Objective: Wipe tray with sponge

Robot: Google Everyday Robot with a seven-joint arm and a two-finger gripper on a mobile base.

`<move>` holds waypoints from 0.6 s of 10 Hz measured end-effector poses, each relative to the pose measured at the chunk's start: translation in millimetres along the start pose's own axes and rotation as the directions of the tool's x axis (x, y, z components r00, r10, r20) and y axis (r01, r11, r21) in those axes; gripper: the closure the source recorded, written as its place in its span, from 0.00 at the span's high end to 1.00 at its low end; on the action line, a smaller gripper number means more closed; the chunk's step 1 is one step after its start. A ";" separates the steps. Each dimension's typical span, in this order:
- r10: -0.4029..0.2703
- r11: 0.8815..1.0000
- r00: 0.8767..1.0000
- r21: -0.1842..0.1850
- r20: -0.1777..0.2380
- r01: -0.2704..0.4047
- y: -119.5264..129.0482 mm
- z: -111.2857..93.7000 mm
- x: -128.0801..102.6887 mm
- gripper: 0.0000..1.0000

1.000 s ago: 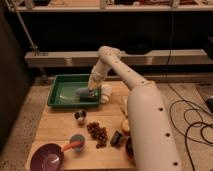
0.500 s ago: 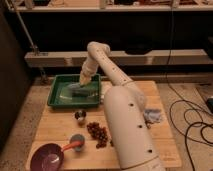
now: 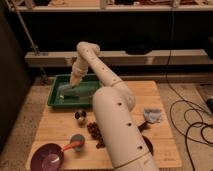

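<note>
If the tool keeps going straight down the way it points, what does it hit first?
Most likely the floor of the green tray; the tool sits just above the tray's left part, pointing down. Depth is unclear from this single view.

The tool (image 3: 67, 90) has swept from the tray's (image 3: 56, 103) right side to its left.

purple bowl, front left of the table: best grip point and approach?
Take the purple bowl by its near-left rim, from above: it sits upright and open, and the rim is the only thin edge. An orange-handled scoop crowds its right. The claw is over the green tray.
</note>
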 end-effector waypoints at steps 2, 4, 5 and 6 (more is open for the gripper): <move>-0.020 1.000 1.000 -0.013 0.011 0.020 19.7 -12.4 2.4 0.00; -0.028 0.999 1.000 -0.031 0.014 0.028 48.7 -27.6 13.4 0.00; -0.028 0.999 1.000 -0.038 0.012 0.029 64.7 -36.4 20.5 0.00; -0.030 0.999 1.000 -0.044 0.006 0.030 74.4 -41.8 24.9 0.00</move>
